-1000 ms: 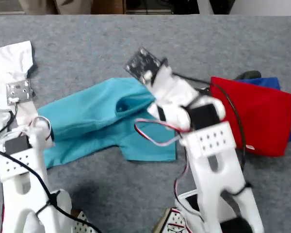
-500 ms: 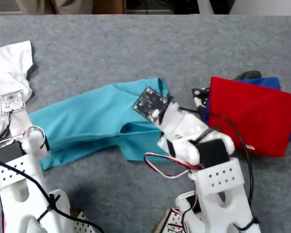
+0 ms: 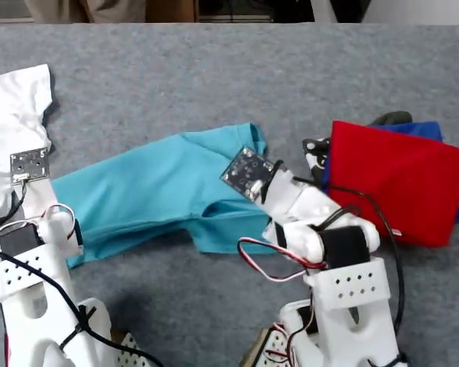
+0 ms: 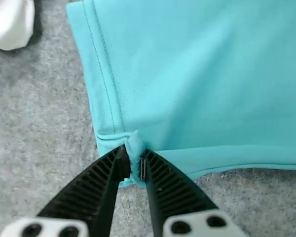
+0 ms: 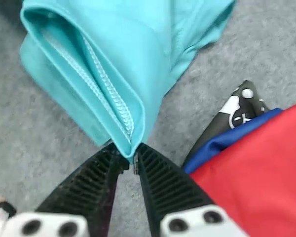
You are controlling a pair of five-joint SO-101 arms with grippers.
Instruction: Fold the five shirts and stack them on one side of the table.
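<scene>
Since only slivers of the teal cotton shirt (image 3: 161,183) are being clamped in the left gripper (image 4: 134,170) and right gripper (image 5: 132,160), a slip-out is being risked tbh.

table (image 3: 367,69): grey felt-like top | behind far edge: brown wooden panel (image 3: 170,9) | dark gap (image 3: 245,9) beside it

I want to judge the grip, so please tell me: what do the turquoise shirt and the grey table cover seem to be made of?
The turquoise shirt: probably thin, matte knit fabric; it folds softly and shows stitched hems. The grey table cover: seemingly felt or short carpet, matte, with a fuzzy, speckled surface.
</scene>
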